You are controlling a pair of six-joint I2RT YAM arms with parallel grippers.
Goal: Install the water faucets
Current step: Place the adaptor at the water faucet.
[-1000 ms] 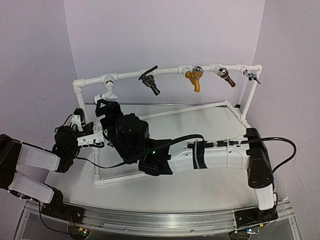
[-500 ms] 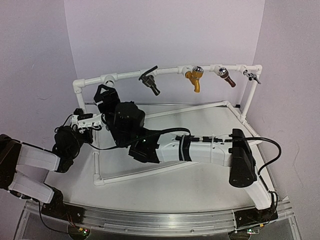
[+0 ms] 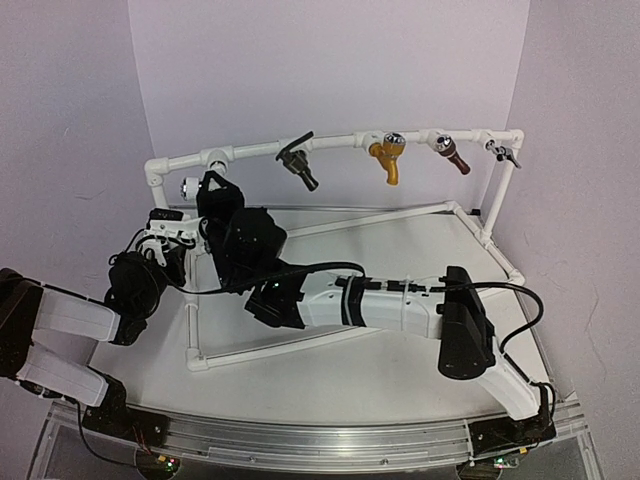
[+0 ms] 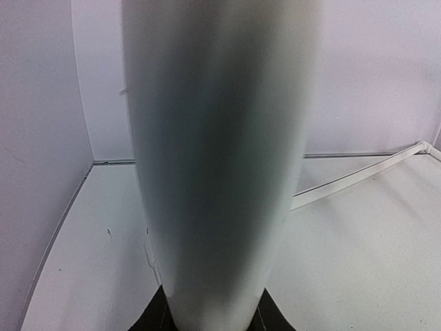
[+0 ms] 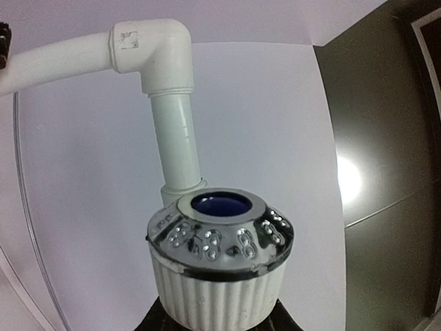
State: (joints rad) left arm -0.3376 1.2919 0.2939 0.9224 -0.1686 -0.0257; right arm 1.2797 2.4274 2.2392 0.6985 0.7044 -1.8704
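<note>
The white faucet (image 3: 188,186) hangs at the left end of the white pipe frame's top rail (image 3: 255,152). My right gripper (image 3: 212,190) is shut on its ribbed white knob (image 5: 217,276), which has a chrome cap with a blue centre; a pipe elbow (image 5: 155,52) shows above it. The black faucet (image 3: 300,165), with a thin lever, sits further right on the same rail. My left gripper (image 3: 160,232) is shut on the frame's left upright pipe (image 4: 213,172), which fills the left wrist view with its black fingertips (image 4: 158,318) showing on both sides.
A gold tap (image 3: 388,160), a brown tap (image 3: 452,155) and a small grey one (image 3: 505,152) hang on the rail's right half. The right arm stretches across the frame's floor pipes (image 3: 270,350). Pale walls close in behind and at both sides.
My right gripper has moved back and left onto the white faucet and closed on its knob. The left gripper has stayed on the upright pipe.
</note>
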